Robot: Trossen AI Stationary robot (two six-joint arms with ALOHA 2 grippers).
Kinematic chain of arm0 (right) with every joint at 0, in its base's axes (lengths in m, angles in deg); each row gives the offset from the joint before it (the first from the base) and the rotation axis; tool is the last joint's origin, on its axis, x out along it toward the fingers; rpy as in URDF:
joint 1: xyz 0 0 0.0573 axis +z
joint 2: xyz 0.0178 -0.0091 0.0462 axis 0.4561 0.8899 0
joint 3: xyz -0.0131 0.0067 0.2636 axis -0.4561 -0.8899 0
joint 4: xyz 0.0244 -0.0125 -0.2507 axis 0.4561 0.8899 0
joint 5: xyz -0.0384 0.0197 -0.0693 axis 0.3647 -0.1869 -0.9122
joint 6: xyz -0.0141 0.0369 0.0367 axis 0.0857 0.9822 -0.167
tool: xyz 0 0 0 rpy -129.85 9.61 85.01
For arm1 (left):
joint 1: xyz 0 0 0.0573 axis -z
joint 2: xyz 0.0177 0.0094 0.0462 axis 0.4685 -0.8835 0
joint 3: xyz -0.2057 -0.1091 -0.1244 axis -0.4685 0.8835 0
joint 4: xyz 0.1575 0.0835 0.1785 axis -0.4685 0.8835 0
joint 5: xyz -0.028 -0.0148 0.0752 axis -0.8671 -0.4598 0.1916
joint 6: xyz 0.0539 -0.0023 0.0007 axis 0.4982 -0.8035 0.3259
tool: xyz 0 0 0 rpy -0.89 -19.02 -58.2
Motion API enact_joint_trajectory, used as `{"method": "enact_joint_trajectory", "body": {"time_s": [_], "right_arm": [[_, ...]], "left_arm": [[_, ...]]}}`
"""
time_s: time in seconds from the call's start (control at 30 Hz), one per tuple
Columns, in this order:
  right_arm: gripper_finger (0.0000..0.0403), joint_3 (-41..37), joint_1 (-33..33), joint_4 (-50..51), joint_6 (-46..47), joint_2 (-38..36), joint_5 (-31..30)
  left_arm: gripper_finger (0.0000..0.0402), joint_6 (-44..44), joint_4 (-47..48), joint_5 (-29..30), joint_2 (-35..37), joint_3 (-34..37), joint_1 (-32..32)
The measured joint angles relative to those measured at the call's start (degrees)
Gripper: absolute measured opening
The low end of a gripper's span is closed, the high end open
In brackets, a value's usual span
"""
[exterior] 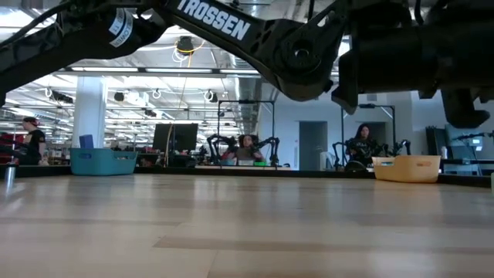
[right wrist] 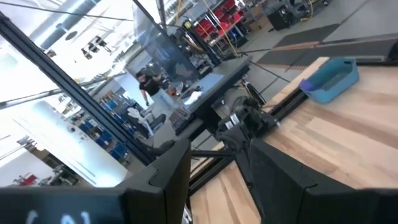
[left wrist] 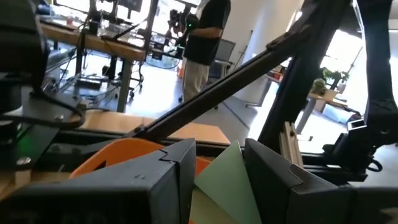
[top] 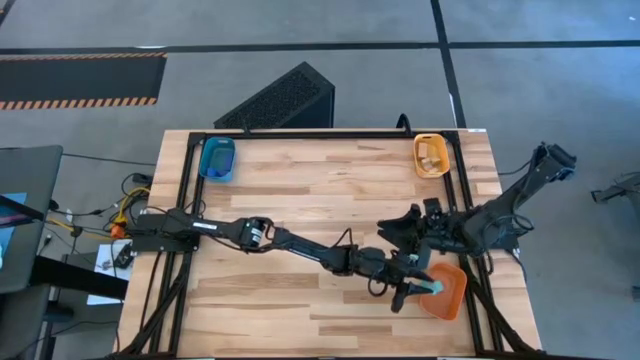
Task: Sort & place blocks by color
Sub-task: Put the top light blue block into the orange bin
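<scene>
A: State the condition of the left claw.

B: In the high view it reaches across the surface to the orange tray. A light cyan block shows at its tip, at the tray's near rim. In the left wrist view, a pale green piece sits clamped between the fingers.

A: Recommended procedure?

B: Centre the block over the tray's interior, lower it close to the floor of the tray, then part the fingers. Releasing at the rim risks the block tipping out onto the surface.

A: And the right claw?

B: It waits beside the orange tray, fingers apart, nothing held. The blue tray and yellow-orange tray stand at the far corners; tan pieces lie in the latter.
</scene>
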Motion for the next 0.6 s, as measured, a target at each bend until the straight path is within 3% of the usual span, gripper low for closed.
{"method": "enact_joint_trajectory", "body": {"time_s": [0.33,0.6], "right_arm": [[0.0186,0.0,-2.0,-5.4,1.2,3.0,1.7],[0.0186,0.0,-4.6,-7.8,0.3,2.8,4.2]], "left_arm": [[0.0102,1.0,-2.2,4.4,0.0,0.0,1.1],[0.0102,-0.5,-2.8,2.3,0.0,0.0,1.1]]}}
